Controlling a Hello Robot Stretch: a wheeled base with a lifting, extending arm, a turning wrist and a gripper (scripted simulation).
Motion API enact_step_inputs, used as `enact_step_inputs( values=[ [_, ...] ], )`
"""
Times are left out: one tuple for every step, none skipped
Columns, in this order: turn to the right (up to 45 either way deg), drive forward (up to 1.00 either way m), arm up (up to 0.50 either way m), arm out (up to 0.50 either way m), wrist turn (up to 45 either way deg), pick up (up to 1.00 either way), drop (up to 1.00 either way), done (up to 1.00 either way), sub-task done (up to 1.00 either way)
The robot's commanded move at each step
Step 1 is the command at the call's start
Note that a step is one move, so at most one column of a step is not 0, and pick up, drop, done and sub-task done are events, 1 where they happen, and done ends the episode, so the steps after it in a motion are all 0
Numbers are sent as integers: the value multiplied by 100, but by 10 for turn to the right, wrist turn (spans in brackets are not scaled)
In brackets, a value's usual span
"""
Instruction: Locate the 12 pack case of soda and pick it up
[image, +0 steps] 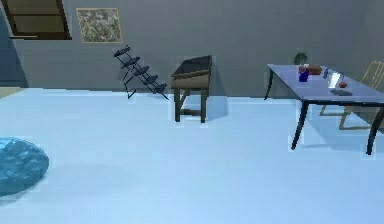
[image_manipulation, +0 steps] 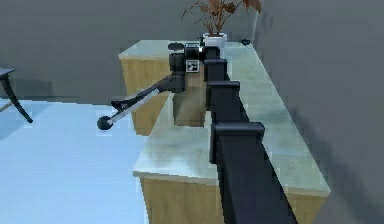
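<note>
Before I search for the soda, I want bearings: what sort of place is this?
Likely a home's dining area: a table with a chair, a counter, a picture on the wall.

Dark, square, stepped arm (image_manipulation: 236, 150) bears white black-marked tags (image_manipulation: 190, 66) and a thin, seemingly ball-tipped pincer (image_manipulation: 108, 121).

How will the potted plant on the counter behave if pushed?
The potted plant probably tips easily: its leaves spread wider than its white pot. The pot likely slides on the smooth counter, and may break if it falls.

Dim, even light thruout w/ soft shadows.
</note>
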Motion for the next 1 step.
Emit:
enact_step_inputs(
  values=[
    [0, 0, 0, 0, 450, 0, 0, 0, 0]
  ],
)
